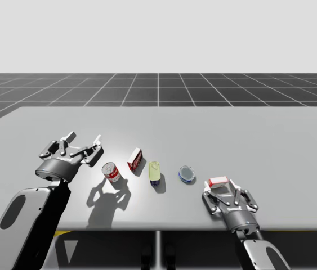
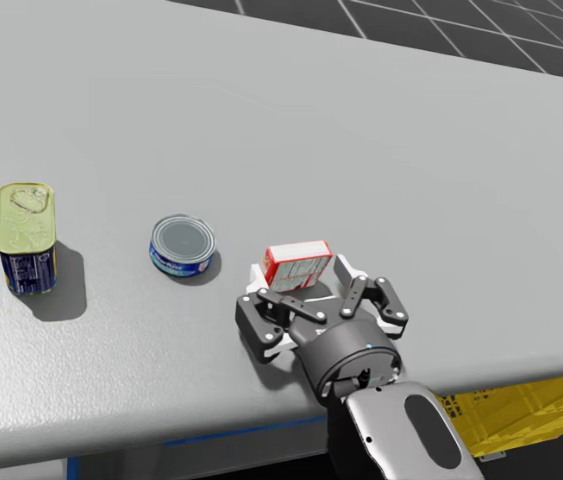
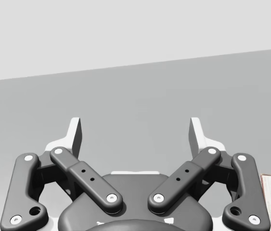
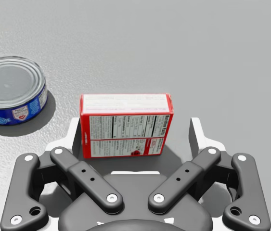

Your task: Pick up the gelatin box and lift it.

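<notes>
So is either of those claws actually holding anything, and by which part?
Nothing is held. The small red and white box sits between my right gripper's open fingers, with a gap at one side. My left gripper is open too.

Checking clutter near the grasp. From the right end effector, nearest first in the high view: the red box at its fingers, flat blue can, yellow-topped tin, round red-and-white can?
1. red box, between the right end effector's fingers.
2. flat blue can, just left.
3. yellow-topped tin, further left.
4. round red-and-white can, farthest left.
</notes>
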`<action>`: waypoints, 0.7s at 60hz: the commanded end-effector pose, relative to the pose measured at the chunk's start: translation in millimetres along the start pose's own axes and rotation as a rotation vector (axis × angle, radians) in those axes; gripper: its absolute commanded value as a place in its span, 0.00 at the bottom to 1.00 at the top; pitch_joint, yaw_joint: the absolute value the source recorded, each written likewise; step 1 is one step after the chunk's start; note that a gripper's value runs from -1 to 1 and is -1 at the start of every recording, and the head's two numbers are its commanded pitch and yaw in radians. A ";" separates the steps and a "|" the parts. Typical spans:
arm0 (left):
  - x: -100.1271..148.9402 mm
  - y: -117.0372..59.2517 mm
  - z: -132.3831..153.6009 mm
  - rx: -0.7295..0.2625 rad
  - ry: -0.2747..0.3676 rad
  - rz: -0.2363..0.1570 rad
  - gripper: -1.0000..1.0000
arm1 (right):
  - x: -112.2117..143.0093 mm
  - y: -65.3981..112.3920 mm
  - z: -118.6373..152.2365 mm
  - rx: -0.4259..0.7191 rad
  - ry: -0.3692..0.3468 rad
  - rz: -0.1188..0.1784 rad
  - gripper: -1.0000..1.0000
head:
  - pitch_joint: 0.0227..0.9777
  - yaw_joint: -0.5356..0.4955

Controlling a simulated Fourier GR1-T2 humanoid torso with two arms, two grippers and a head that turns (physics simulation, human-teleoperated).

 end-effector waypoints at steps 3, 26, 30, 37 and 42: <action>0.1 -0.4 0.3 -0.001 -0.001 -0.001 0.00 | -0.1 -2.5 -12.7 -0.002 0.026 0.005 0.00 | 0.90 0.14; 0.1 -1.6 0.2 -0.006 -0.001 -0.004 0.00 | -1.9 -0.4 -18.1 0.003 0.063 0.040 0.78 | 0.87 0.13; 0.1 -1.8 0.1 -0.006 -0.002 -0.005 0.00 | -2.6 -0.8 -16.9 0.006 0.064 0.037 1.00 | 0.84 0.13; -0.1 -2.0 0.1 -0.006 -0.001 -0.007 0.00 | -3.4 -2.1 -15.3 -0.003 0.077 0.022 1.00 | 0.75 0.13; -0.2 -2.2 0.2 -0.003 0.000 -0.007 0.00 | -3.4 -2.4 -15.1 -0.006 0.080 0.019 1.00 | 0.67 0.12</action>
